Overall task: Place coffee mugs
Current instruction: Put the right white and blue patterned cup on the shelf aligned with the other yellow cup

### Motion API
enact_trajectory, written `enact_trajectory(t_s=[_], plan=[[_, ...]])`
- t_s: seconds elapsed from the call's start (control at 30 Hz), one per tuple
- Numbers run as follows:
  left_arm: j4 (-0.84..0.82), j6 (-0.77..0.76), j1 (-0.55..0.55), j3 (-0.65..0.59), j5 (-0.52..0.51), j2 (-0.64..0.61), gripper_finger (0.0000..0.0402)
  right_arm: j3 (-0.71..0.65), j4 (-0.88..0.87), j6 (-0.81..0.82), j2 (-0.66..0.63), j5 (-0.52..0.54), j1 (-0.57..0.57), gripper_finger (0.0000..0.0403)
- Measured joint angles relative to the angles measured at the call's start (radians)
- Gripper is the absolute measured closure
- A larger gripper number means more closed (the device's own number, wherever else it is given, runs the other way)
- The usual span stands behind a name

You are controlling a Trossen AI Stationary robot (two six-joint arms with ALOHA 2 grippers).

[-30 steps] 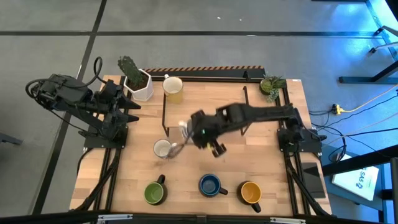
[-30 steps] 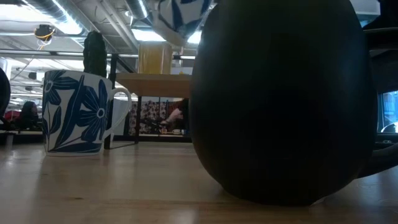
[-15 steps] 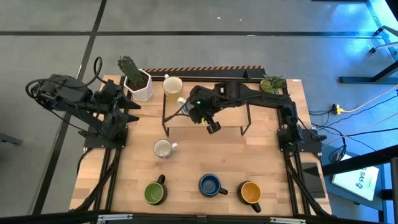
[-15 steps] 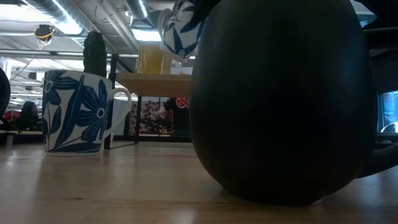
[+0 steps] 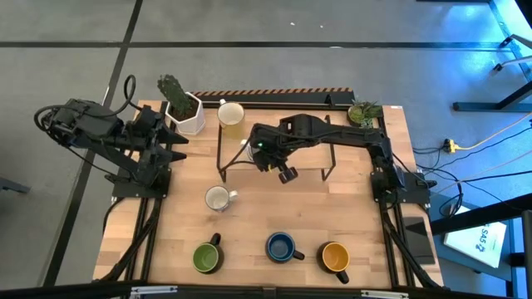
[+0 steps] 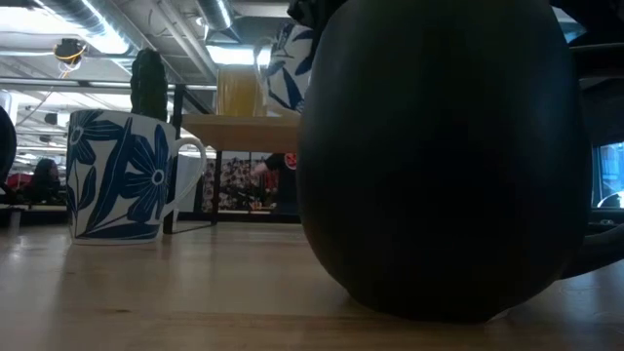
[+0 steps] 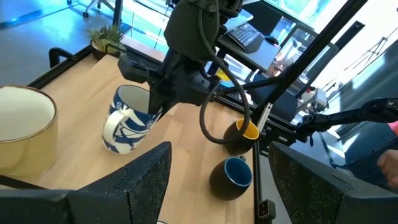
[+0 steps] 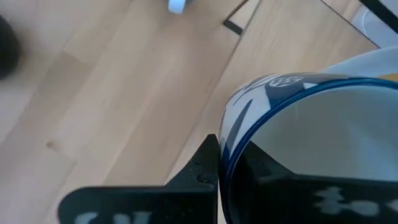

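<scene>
Now — right gripper (image 5: 264,154) clamped on blue-patterned mug (image 7: 129,118), carried from mid-table to the shelf (image 5: 309,143) beside the cream mug (image 5: 231,117) | letting go looks next | left gripper (image 5: 176,141) wide, parked at table's left edge — waiting

Right arm stretched from the right edge toward upper centre of the overhead frame, right gripper (image 5: 252,150) clamped on a blue-patterned mug (image 7: 129,118) — wrist bent downward. Left arm folded at far left, left gripper (image 5: 181,139) spread wide, holding nothing.
</scene>
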Motion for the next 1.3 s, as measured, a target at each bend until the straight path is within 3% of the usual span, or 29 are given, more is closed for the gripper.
enact_trajectory(t_s=[1.0, 1.1, 1.3], plan=[[0.0, 0.001, 0.0, 0.0, 0.0, 0.0, 0.0139, 0.0, 0.01, -0.023, 0.009, 0.011, 0.0, 0.0383], [0.0, 0.001, 0.0, 0.0, 0.0, 0.0, 0.0139, 0.0, 0.013, -0.032, 0.011, 0.011, 0.0, 0.0366], [0.0, 0.0, 0.0, 0.0, 0.0, 0.0, 0.0139, 0.001, 0.036, -0.042, 0.011, 0.047, 0.0, 0.029]])
